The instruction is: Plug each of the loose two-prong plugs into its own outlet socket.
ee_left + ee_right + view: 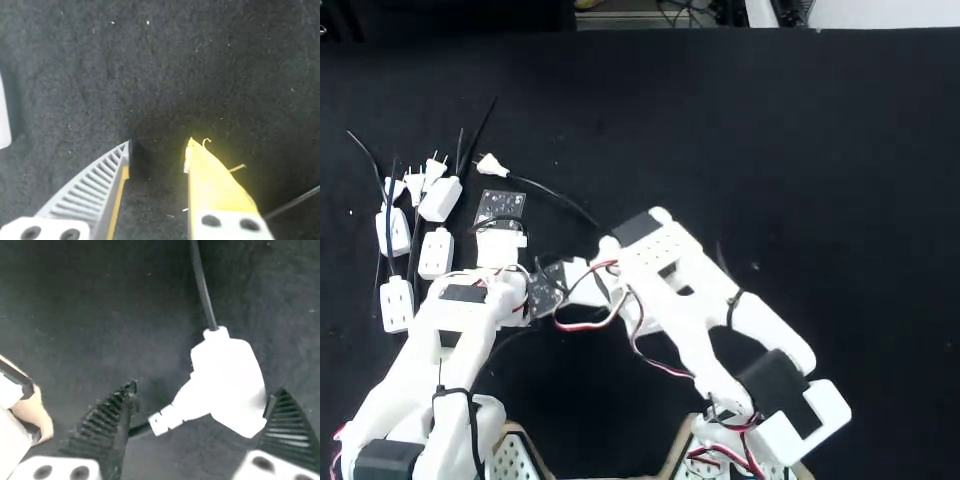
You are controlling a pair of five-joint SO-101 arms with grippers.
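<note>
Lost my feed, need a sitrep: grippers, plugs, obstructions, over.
Left gripper open over bare cloth. Right gripper open, white corded plug between its fingers. Another loose plug lies unplugged. No obstruction seen.

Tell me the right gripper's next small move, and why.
Probably close the right gripper on the white plug: its open fingers sit on either side of the plug, which lies ungripped on the black table.

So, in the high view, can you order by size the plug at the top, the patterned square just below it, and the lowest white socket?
From largest to smallest:
1. The socket and the square look about alike, so I do not rank them.
2. The plug is clearly the smallest.
</note>
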